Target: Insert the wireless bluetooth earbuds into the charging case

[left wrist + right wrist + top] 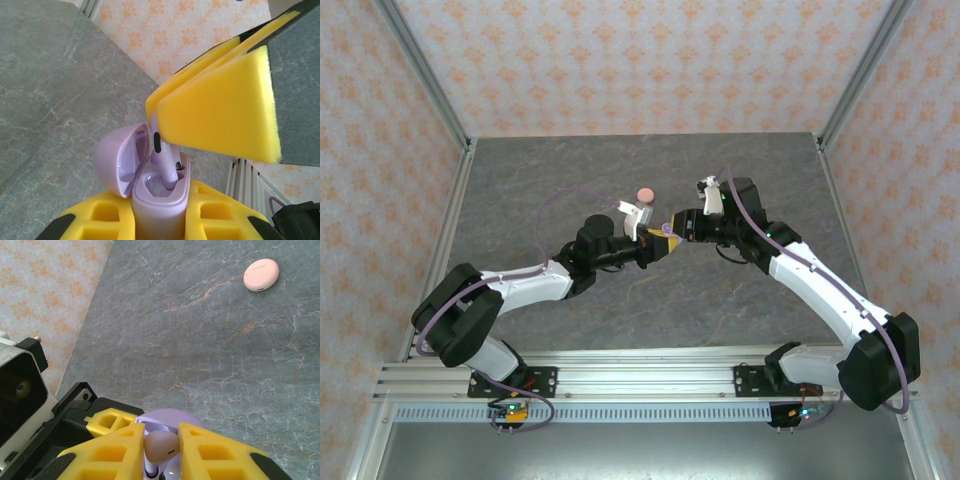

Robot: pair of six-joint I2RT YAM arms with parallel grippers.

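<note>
lab test booth: aluminium frame [425, 75], wallpapered panels [640, 60], stone-look tabletop [540, 170]

Left arm [520, 285] extends forward and to the right from its base, and right arm [820, 285] extends forward and to the left, so the two wrists face each other and the grippers meet tip to tip. Left gripper [657, 247]: fingers [107, 212] clamped on both sides of an open lilac case [160, 215], held upright. Right gripper [678, 228]: fingers [122, 452] pinched on a lilac earbud [159, 446], whose lower end sits in the case.
</note>
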